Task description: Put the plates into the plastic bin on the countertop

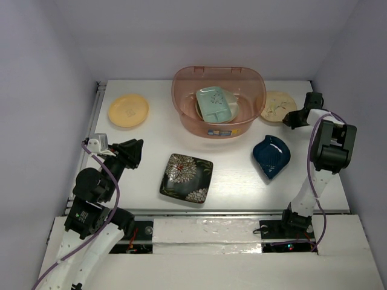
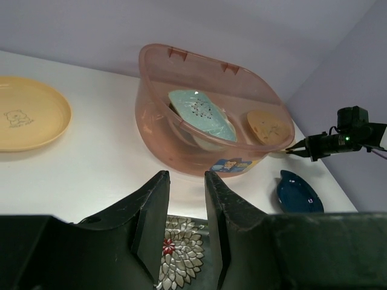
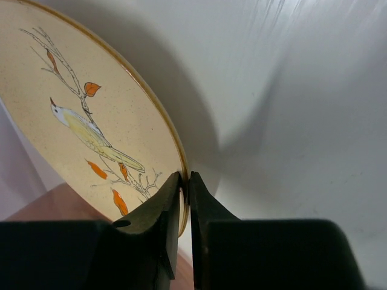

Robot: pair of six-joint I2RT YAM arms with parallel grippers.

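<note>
Just right of the plastic bin [image 1: 184, 109], the right gripper [image 3: 185, 178] pinches the rim of the tan speckled plate [image 1: 277, 106]. Inside the bin lies the pale green plate [image 1: 216, 104]. Before the bin, leftward, the left gripper [image 2: 187, 181] hovers, jaws spread and empty, beside the black floral plate [image 1: 186, 177]

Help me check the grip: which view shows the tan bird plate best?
Right wrist: the tan bird plate fills it, rim pinched by the right gripper. Top external shows it small beside the plastic bin; left wrist only dimly through the bin's wall.
</note>
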